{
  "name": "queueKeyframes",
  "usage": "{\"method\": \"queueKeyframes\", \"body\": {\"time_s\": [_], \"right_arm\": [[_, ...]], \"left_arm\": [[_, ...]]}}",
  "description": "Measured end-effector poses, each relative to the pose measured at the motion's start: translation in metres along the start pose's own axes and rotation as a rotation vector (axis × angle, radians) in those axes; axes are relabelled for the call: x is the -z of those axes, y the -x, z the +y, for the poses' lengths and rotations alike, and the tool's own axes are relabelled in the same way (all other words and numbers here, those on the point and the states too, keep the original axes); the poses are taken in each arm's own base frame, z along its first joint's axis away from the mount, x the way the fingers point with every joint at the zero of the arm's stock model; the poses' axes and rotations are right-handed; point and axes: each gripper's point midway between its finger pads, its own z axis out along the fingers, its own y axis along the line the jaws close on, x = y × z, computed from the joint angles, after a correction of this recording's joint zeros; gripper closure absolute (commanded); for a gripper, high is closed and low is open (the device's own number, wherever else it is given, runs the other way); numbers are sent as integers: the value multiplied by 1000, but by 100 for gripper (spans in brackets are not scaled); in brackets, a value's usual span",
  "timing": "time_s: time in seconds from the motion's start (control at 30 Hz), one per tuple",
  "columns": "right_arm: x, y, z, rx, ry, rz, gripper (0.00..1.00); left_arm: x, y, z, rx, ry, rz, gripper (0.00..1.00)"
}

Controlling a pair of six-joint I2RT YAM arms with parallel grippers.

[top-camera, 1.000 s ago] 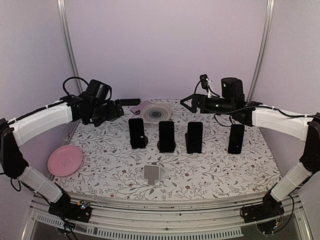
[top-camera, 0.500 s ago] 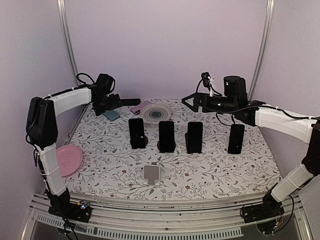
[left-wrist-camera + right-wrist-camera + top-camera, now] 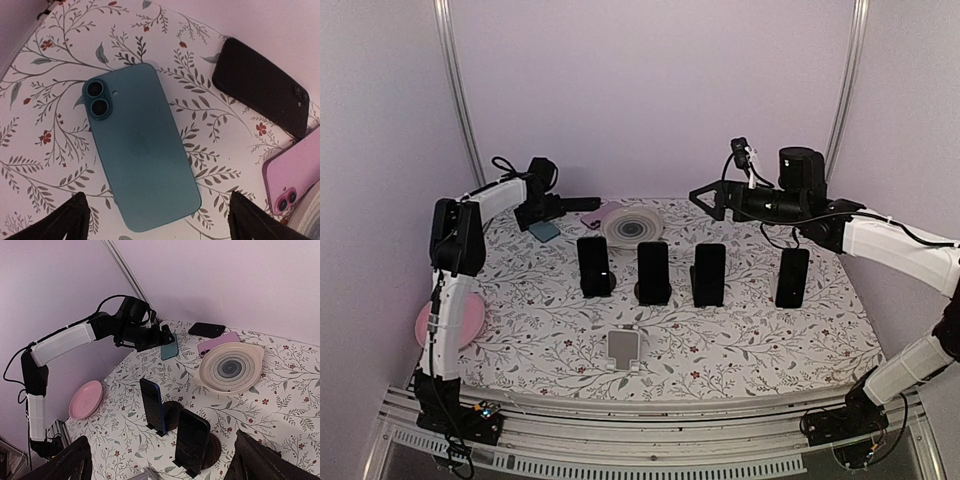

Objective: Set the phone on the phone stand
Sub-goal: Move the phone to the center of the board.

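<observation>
Well, nearest the arm bases an empty phone stand [image 3: 623, 348] sits alone near the front middle of the floral table [image 3: 770, 350]. A pink plate [image 3: 470, 318] lies at the left edge, partly hidden behind the left arm [image 3: 455, 235]. Behind the stand, a row of four dark phones [image 3: 653, 268] stands upright on holders across the middle, between the empty stand and the far clutter.

Farther back, the teal phone [image 3: 142, 150] lies flat and face down in the far left corner, its two lenses up. A black phone [image 3: 260, 95] and a pink phone [image 3: 295, 180] lie just beside it, apart from it, and a swirl-patterned plate [image 3: 231, 367] sits next to the pink one.

The left arm rises steeply from its base, bends at the elbow and reaches to that corner. The left gripper [image 3: 159, 220] hangs over the teal phone with its fingers spread wide, gripping nothing. The right arm [image 3: 895, 245] stretches from the right, and the right gripper [image 3: 703, 197], raised above the far side and pointing left, is also spread wide and empty.
</observation>
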Motion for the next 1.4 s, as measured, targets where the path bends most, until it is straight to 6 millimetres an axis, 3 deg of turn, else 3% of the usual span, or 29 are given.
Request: {"method": "queueKeyframes", "body": {"time_s": [0.17,0.47,0.67,1.2,1.4], "right_arm": [[5,-3,2,-2,5,3,1],[5,-10,1,-10,8,21,1],[5,-13,1,-18,12,28,1],[4,-24,0,-37,29,47,1],[4,-21,3,-29,41,33,1]], "left_arm": [[-23,5,-4,3,19,-7,3],[-50,-15,7,-12,73,36,3],[-52,-13,9,-15,89,28,4],[-54,-13,10,-27,98,25,28],[-42,-27,20,-46,103,48,30]]}}
